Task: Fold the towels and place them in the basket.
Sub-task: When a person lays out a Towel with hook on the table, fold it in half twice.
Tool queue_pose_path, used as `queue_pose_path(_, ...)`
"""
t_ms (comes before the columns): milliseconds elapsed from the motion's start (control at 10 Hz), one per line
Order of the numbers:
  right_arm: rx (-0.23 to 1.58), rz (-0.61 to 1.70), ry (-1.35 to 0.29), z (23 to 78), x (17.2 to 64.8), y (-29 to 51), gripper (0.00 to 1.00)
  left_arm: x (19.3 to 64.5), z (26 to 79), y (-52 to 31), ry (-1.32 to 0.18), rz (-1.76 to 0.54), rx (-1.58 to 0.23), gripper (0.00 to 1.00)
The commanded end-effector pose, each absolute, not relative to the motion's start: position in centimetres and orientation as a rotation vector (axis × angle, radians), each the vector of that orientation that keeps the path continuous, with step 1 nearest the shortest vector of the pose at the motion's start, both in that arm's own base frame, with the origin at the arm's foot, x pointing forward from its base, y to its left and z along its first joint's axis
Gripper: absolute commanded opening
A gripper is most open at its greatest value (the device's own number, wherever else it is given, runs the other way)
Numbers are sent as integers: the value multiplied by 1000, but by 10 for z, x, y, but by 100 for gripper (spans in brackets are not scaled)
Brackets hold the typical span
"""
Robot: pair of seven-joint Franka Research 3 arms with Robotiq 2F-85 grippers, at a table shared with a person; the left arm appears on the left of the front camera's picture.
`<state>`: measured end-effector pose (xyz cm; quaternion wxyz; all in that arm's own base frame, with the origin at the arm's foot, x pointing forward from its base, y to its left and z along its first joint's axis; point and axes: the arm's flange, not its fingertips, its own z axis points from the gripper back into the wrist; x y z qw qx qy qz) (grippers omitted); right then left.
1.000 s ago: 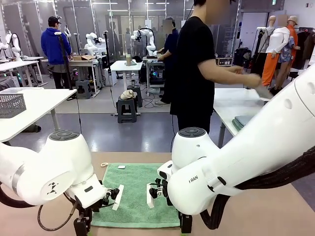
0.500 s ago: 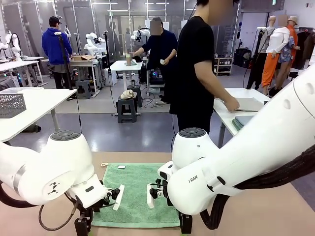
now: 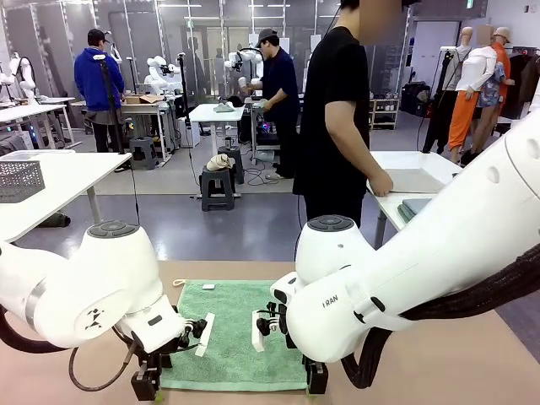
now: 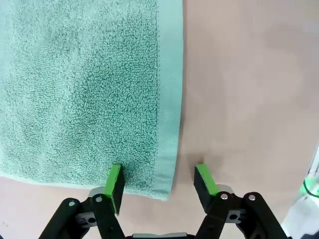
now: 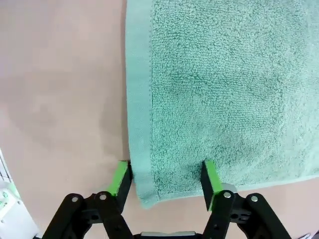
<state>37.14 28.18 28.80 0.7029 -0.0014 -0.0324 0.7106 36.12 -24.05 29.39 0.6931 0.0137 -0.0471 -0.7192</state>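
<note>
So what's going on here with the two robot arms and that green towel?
Two robot arms are getting set to fold a green towel that lies flat on the table. The left arm's fingers and the right arm's fingers are each down at one near corner, standing open with the towel's edge between them. Nothing is lifted yet. A person stands at the far side, turned toward another table.

Bright, even light comes from above (strip lamps (image 3: 179, 6) far back). Wrist views are sharp; soft shadows darken the towel (image 4: 94, 94) and table (image 5: 55, 114).
</note>
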Motion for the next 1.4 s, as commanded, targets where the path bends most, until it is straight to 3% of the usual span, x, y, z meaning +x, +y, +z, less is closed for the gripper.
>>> queue_pose_path(0,17,1593,-76,285,372,277,40,366,293,-240,-106,-1619,29,40)
queue_pose_path(100,18,1593,-78,286,371,278,55,367,294,-241,-102,-1620,28,58)
queue_pose_path(200,18,1592,-77,286,372,278,20,368,294,-241,-100,-1621,29,20)
queue_pose_path(300,19,1592,-76,287,372,278,35,369,295,-242,-95,-1624,30,38)
queue_pose_path(400,18,1593,-74,287,372,278,0,369,295,-243,-94,-1624,32,0)
queue_pose_path(500,18,1593,-73,288,371,278,15,370,296,-243,-92,-1627,35,19)
queue_pose_path(600,14,1594,-72,289,371,279,22,371,298,-244,-93,-1631,40,0)
queue_pose_path(700,8,1597,-68,291,370,280,0,372,300,-245,-92,-1635,46,0)
queue_pose_path(1300,-31,1627,-49,305,370,283,0,374,307,-243,-101,-1642,67,0)
